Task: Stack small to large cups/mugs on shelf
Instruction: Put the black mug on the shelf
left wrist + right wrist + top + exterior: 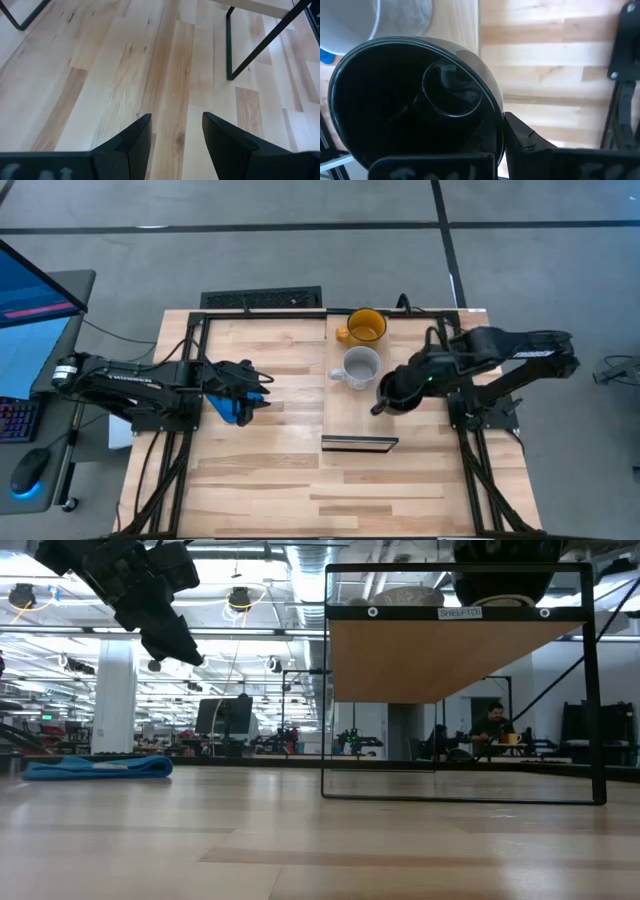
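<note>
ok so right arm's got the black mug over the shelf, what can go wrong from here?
1. The right gripper holds the black mug by its rim, close beside the grey mug; it could knock the grey mug as it moves.
2. The black mug hangs near the shelf side edge, so a release here might leave it overhanging or tipped off.
3. A rim-only pinch on glossy glaze may slip.

The left gripper waits open over the table, clear.

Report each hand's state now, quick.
Left hand: open, empty, above the bare table.
Right hand: shut on the black mug, at the shelf beside the white mug.
</note>
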